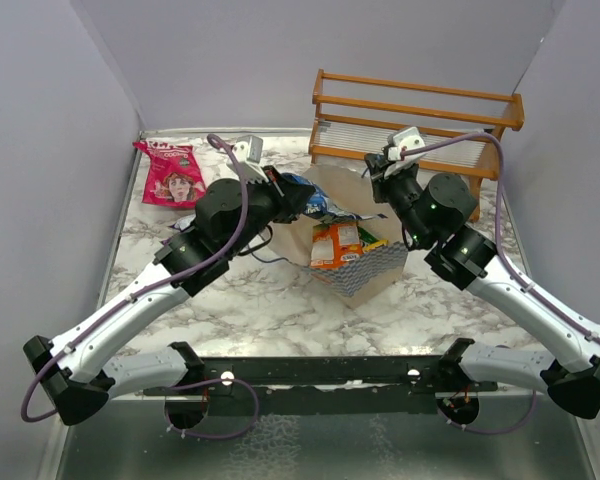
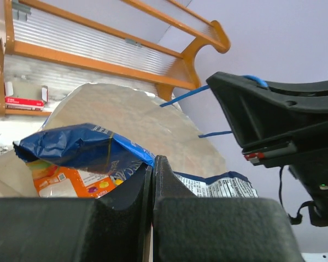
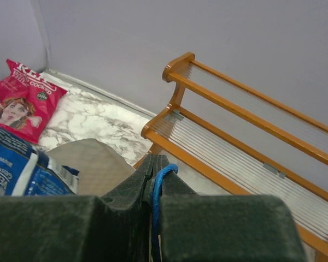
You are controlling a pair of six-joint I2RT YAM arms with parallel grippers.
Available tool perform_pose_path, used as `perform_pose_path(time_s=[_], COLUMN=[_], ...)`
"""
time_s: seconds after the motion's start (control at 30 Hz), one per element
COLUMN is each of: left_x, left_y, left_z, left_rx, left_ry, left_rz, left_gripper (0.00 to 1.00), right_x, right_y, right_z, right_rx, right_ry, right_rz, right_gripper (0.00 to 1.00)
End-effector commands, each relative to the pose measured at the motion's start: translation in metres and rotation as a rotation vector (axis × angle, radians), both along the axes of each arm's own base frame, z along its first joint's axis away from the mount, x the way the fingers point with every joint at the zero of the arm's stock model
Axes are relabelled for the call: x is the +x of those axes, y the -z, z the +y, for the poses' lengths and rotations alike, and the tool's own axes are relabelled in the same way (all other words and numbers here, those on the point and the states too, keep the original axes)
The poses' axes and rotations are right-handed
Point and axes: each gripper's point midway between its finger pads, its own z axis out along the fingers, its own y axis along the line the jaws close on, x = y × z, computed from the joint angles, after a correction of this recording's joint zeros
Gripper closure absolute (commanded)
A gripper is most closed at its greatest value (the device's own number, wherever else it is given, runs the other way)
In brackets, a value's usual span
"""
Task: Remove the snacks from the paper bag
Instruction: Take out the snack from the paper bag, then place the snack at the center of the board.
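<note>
Cream paper is showing wide at the centre of the top view, where the paper bag (image 1: 372, 270) is sitting with its mouth gaping upward and its checkered side facing the lower right. The right gripper (image 3: 154, 164) is pinching the bag's blue cord handle (image 3: 158, 183), fingers pressed together on it, just in front of the wooden rack (image 1: 415, 120) at the upper right. The left gripper (image 2: 153, 166) is reaching in from the left, its fingers squeezed together on the edge of a blue packet (image 2: 82, 147) that is sticking out at the bag's left rim. An orange packet (image 1: 337, 243) is lying inside the bag, just below the blue one. Well apart from all this, the pink-red bag (image 1: 172, 172) with a face is lying flat in the upper left corner, close to the counter's left edge and the back wall.

The marble-patterned counter (image 1: 280, 310) is lying open across the lower centre, between the two arms, and also between the pink-red bag and the paper bag. Room is getting tighter at the upper right, where the bag's rim, the right gripper and the rack are crowding together. Plain grey-lilac walls (image 1: 40, 150) are closing in the left, back and right sides.
</note>
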Motion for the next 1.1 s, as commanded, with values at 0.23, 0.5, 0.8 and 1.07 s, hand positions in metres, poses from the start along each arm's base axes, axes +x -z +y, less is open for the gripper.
perform_pose_path(time_s=[0.23,0.5,0.8,1.07], left_x=[-0.009,0.004,0.031,0.089], left_y=[-0.091,-0.142,-0.153,-0.108], left_z=[0.022,0.067,0.124,0.175], left_rx=[0.059,0.142,0.271,0.414], left_ry=[-0.009,-0.217,-0.524,-0.671], left_rz=[-0.189,-0.289,-0.246,-0.174], left_gripper=[1.00,1.00,1.00,1.00], right_x=[-0.001,-0.010,-0.023,-0.034], right_y=[-0.019,0.002,-0.017,-0.033], right_z=[-0.046,-0.054,-0.068,-0.076], right_rx=[0.171,0.195,0.194,0.195], right_ry=[0.224,0.229,0.226,0.202], right_rz=[0.033,0.097,0.040,-0.011], right_gripper=[0.98,0.98,0.98,0.98])
